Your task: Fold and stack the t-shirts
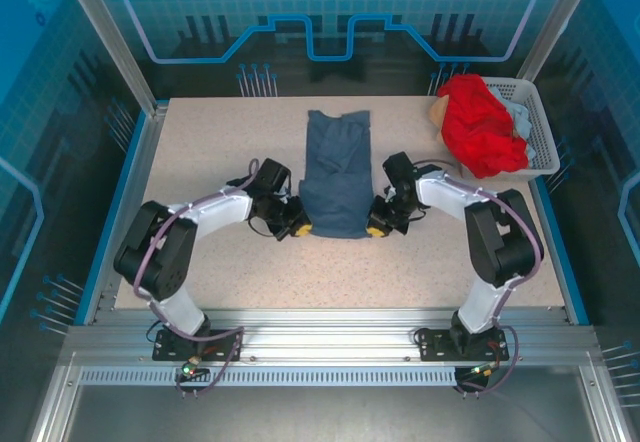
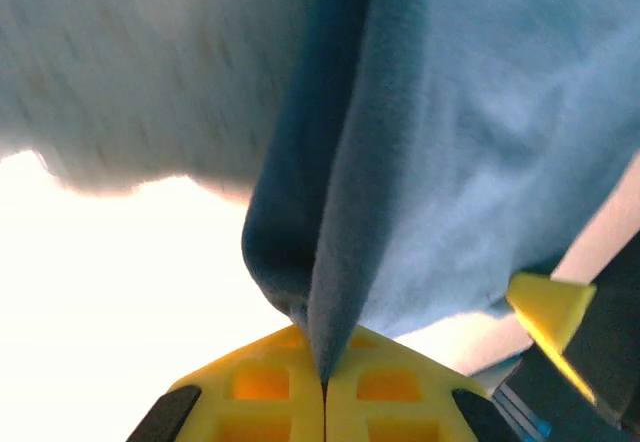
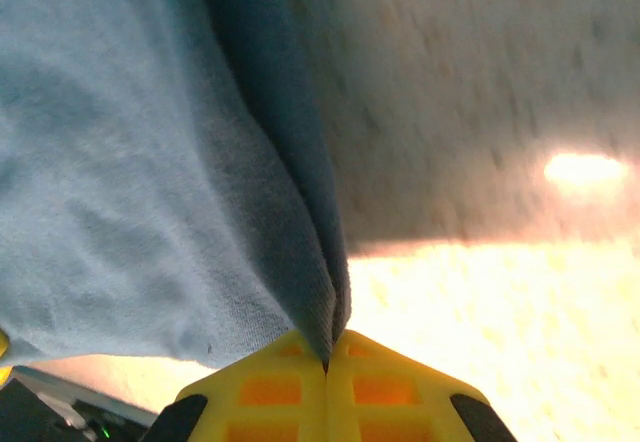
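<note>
The blue t-shirt [image 1: 335, 172] is seen at the middle of the table [image 1: 210, 152], folded into a narrow strip that runs from the far side toward the arms. Its near edge is held at both corners. The left gripper [image 1: 298, 227] is clamped on the near left corner; in the left wrist view a fold of blue cloth is pinched between the closed yellow fingers [image 2: 270, 392]. The right gripper [image 1: 377, 228] is clamped on the near right corner, and in the right wrist view the cloth edge is likewise caught between its closed fingers [image 3: 385, 392]. Much of each wrist view is blocked by the hanging cloth, with blurred tabletop beside it. The red t-shirt [image 1: 483, 127] is heaped in the white basket [image 1: 541, 132] at the far right corner of the table, spilling over its near rim, well apart from the blue one. A pale cloth [image 1: 520, 117] is noted under it in the basket.
</note>
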